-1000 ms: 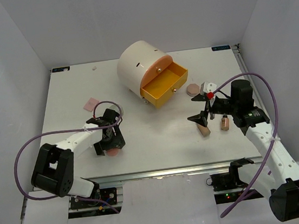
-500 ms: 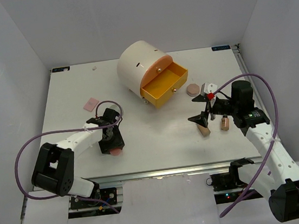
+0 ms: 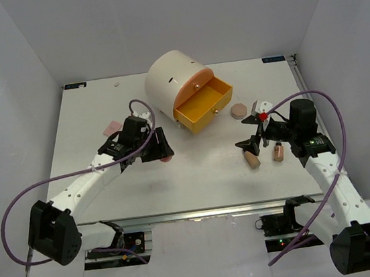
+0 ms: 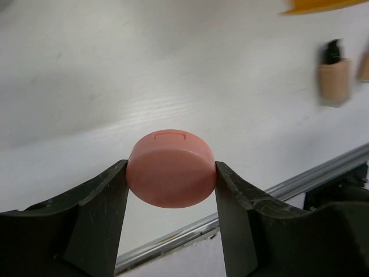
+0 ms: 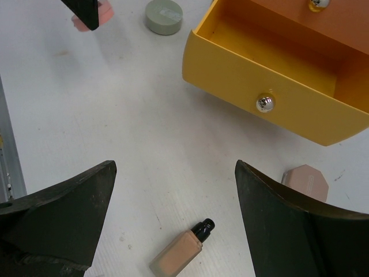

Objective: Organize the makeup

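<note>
Pink compact [image 4: 170,168] clamped in the left end effector [image 4: 171,180] hangs above the table's [image 3: 88,116] middle beside the open orange drawer [image 3: 202,106], seemingly its destination; the right end effector [image 5: 174,168] gapes empty over a bottle [image 5: 180,249] near the right edge.

White table [image 3: 87,110] was enclosed by plain white walls [image 3: 170,18] at 9, 12 and 3 o'clock; a metal rail [image 3: 207,211] ran along its 6 o'clock edge. Lighting was even and soft.

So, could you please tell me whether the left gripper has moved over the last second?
Yes. The left gripper, holding the pink compact, has moved up and right in the overhead view, closer to the yellow drawer.
</note>
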Controlling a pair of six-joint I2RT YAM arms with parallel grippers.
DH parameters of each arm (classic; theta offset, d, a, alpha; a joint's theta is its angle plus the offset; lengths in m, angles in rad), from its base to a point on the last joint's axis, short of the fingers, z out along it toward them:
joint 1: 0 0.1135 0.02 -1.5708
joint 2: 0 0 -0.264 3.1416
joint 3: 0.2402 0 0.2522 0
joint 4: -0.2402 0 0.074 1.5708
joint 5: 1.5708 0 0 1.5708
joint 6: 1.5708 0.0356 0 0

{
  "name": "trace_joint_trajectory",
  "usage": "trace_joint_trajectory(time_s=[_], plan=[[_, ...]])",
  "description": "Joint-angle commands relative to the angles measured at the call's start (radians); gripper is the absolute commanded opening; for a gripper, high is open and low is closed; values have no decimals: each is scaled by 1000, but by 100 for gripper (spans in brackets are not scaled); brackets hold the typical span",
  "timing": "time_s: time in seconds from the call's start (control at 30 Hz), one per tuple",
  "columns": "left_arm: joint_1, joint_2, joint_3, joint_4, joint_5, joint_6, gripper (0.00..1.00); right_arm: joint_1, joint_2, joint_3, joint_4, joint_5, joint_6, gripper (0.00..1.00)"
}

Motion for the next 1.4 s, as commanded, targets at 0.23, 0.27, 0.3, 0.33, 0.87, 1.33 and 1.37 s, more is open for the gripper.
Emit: trace_joint_trajectory(time_s=[0.23,0.27,0.3,0.33,0.87,1.33,1.37], plan=[[-213,259,551,211,-113,318,0,-69,-5,-15,48,10,16,90],[-216,306,602,208,-130,332,0,-73,-5,-16,50,11,18,90],[-219,350,659,204,-148,342,0,-77,-5,-18,52,12,20,90],[-220,384,715,201,-166,353,0,-82,-6,-20,55,12,23,90],[-275,820,1208,135,-359,457,30,-139,-15,-29,69,-3,37,90],[-284,841,1206,121,-441,479,89,-159,-8,-31,70,-17,43,90],[-284,841,1207,120,-437,479,90,-163,-8,-31,71,-18,45,90]])
